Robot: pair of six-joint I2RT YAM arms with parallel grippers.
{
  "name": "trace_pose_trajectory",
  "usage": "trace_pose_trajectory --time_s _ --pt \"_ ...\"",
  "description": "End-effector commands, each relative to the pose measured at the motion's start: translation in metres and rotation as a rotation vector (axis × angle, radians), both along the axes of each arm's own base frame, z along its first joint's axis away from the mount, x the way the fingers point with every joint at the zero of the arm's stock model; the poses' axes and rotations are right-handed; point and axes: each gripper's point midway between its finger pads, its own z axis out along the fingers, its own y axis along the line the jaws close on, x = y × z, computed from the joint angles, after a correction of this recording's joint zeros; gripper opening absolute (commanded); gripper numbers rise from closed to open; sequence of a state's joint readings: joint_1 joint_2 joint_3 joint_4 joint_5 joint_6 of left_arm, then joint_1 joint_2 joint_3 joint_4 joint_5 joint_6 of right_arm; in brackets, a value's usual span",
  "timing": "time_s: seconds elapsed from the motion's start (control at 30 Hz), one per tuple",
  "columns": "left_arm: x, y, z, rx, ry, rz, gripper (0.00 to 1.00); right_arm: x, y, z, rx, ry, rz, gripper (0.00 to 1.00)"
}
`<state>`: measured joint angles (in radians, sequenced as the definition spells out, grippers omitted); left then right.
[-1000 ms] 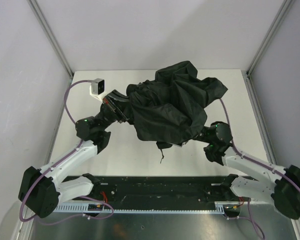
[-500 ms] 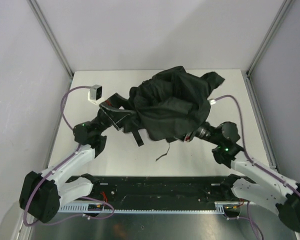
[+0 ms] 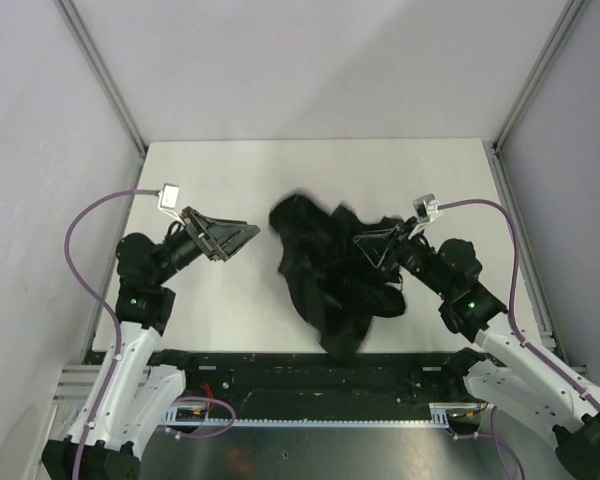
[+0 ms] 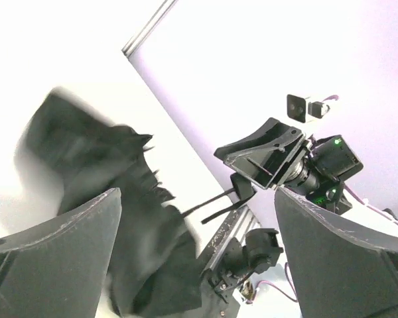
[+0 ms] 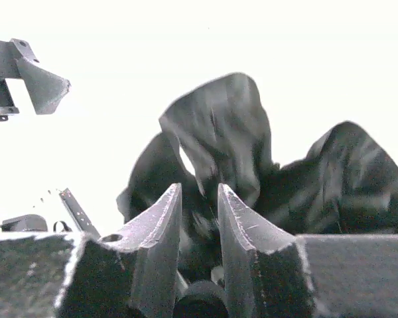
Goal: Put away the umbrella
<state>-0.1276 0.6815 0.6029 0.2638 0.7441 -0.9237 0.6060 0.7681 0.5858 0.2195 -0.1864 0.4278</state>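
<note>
Left claw (image 3: 242,234) gaped empty; right claw (image 3: 365,244) pinched the umbrella (image 3: 330,290) (blurred); gathering step, left probably needed on loose canopy.

table (image 3: 230,180): white, matte | walls (image 3: 310,60): pale grey | corner posts (image 3: 102,75): metal | base rail (image 3: 310,372): black, near edge

Left arm (image 3: 123,368), right arm (image 3: 525,368): white links (image 3: 135,345), black joints (image 3: 138,262), green LEDs (image 3: 133,300), lilac cables (image 3: 80,225). Left gripper (image 4: 198,199), right gripper (image 5: 199,192): scuffed black.
</note>
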Motion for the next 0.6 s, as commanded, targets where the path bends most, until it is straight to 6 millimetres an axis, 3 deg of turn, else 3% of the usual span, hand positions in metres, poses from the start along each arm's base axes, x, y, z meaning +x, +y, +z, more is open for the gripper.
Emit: trace_pose_trajectory --time_s 0.0,0.07,0.17,0.3,0.33,0.47,0.57 --pt "0.001 0.001 -0.011 0.088 0.067 -0.003 0.99 0.008 -0.010 0.035 0.025 -0.092 -0.041 0.00" --pt "0.003 -0.005 -0.014 0.090 0.086 -0.020 0.96 0.009 -0.004 0.024 0.017 -0.057 -0.009 0.00" --pt "0.002 -0.019 -0.023 0.107 0.116 -0.077 0.94 0.010 0.009 -0.007 -0.036 0.042 0.053 0.00" --pt "-0.005 -0.047 -0.041 0.130 0.181 -0.169 0.93 0.012 0.010 -0.042 -0.139 0.216 0.051 0.00" --pt "-0.007 -0.053 -0.045 0.136 0.194 -0.184 0.94 0.010 0.009 -0.052 -0.188 0.273 0.058 0.04" --pt "-0.021 -0.079 -0.057 0.163 0.222 -0.256 0.97 -0.004 -0.007 -0.078 -0.413 0.507 0.059 0.46" --pt "-0.032 -0.094 -0.071 0.193 0.249 -0.296 0.99 -0.020 -0.024 -0.085 -0.502 0.625 0.029 0.77"
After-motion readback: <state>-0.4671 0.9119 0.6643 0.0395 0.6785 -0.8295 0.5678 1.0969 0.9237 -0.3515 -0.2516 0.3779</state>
